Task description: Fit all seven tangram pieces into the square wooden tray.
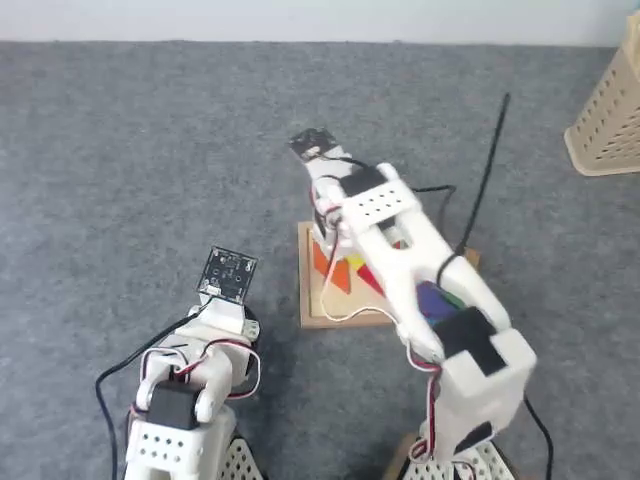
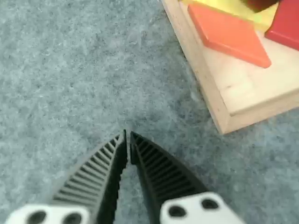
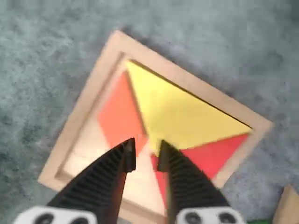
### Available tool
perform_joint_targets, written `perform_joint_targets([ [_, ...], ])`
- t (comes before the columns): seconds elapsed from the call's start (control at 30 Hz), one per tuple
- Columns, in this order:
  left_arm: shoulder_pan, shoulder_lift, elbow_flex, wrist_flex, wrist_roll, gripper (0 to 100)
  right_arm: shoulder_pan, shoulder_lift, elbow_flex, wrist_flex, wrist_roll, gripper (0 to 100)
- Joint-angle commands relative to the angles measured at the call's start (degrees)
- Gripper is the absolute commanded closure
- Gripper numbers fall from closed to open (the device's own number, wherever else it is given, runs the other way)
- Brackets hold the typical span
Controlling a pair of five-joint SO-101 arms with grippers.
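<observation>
The square wooden tray point(image 1: 308, 296) lies mid-table, partly under my right arm. It holds an orange piece point(image 3: 119, 112), a yellow triangle point(image 3: 180, 112) and a red triangle point(image 3: 212, 156); part of its floor is bare wood. My right gripper point(image 3: 145, 149) hovers above the tray's middle, open by a narrow gap with nothing between the fingers. My left gripper point(image 2: 127, 136) is shut and empty, low over the carpet just off the tray's corner point(image 2: 224, 114). A purple piece point(image 1: 432, 300) and a green piece point(image 1: 456, 299) peek out beside the right arm, right of the tray.
Grey carpet covers the table. A beige perforated basket point(image 1: 610, 110) stands at the far right edge. A black cable point(image 1: 488, 170) runs behind the right arm. Another wooden edge point(image 3: 287, 200) lies next to the tray.
</observation>
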Motion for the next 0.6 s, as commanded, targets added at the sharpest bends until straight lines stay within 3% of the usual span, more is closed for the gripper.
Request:
perform_joint_targets([
  [0.0,-0.18,-1.14,-1.01,0.35,0.44,99,0.66,-6.64,6.51,-6.81,3.34,98.3],
  [0.13,-0.18,-1.14,-1.01,0.35,0.44,99,0.84,-8.48,12.57,-11.38,5.27,99.1],
  [0.57,-0.18,-1.14,-1.01,0.35,0.44,99,-3.38,-8.48,14.86,-11.38,5.27,99.1],
])
